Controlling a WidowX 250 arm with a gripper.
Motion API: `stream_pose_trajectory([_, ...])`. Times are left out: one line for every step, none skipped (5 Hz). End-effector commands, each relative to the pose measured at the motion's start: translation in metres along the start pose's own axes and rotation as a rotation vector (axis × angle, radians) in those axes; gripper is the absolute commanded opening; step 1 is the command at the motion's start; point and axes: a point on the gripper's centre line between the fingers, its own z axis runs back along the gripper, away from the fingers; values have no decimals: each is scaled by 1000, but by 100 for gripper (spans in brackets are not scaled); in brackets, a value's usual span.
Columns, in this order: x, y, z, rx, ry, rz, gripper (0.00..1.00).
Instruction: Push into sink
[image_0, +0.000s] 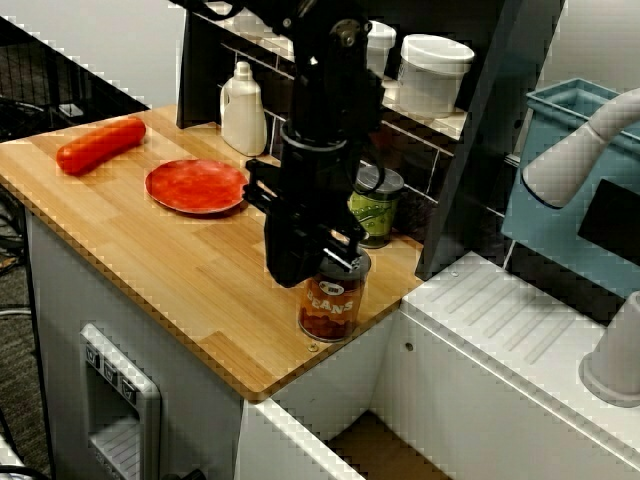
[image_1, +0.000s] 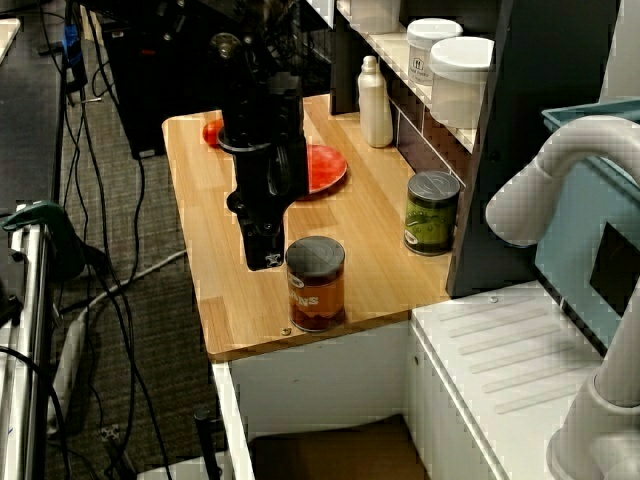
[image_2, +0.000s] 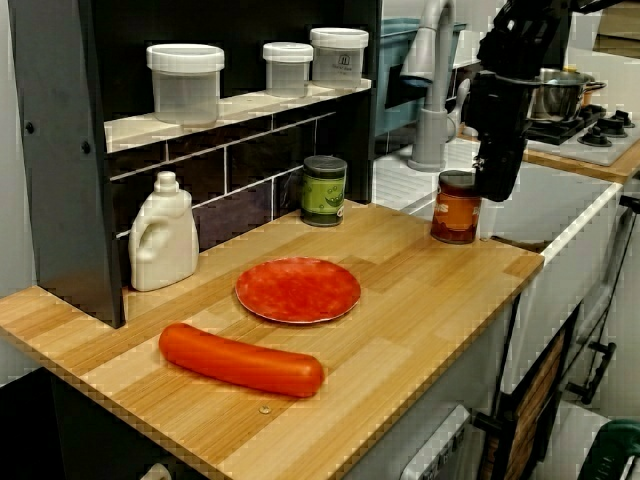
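Observation:
A beans can (image_0: 332, 305) with an orange label and dark lid stands upright near the wooden counter's corner, by the edge over the sink. The same can (image_1: 316, 290) shows in the side view, and as the can (image_2: 456, 210) in the view along the counter. My black gripper (image_0: 298, 268) hangs low, right against the can's side away from the sink; whether it touches is unclear. Its fingers show no gap I can read. The sink (image_0: 372, 438) lies below the counter end, with white walls and a brown floor (image_1: 330, 452).
A green can (image_0: 378, 205) stands by the back wall just behind the beans can. Further along the counter are a red plate (image_0: 196, 186), a long orange-red sausage (image_0: 100, 146) and a white bottle (image_0: 243, 112). A grey faucet (image_1: 545, 180) and teal bin (image_0: 565, 180) rise beyond the sink.

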Motion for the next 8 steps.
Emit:
stream_pose_trajectory([6, 24, 13, -2, -49, 28, 0])
stream_pose_trajectory([11, 58, 14, 15, -58, 71, 0])
stream_pose_trajectory([18, 77, 20, 28, -80, 85, 0])
stream_pose_trajectory([25, 74, 19, 28, -87, 81, 0])
stream_pose_trajectory([31, 62, 17, 44, -93, 77, 0])
stream_pose_trajectory([38, 50, 14, 55, -94, 86, 0])
stream_pose_trajectory([41, 37, 7, 80, -98, 72, 0])
stream_pose_trajectory([32, 10, 4, 77, -101, 38, 0])
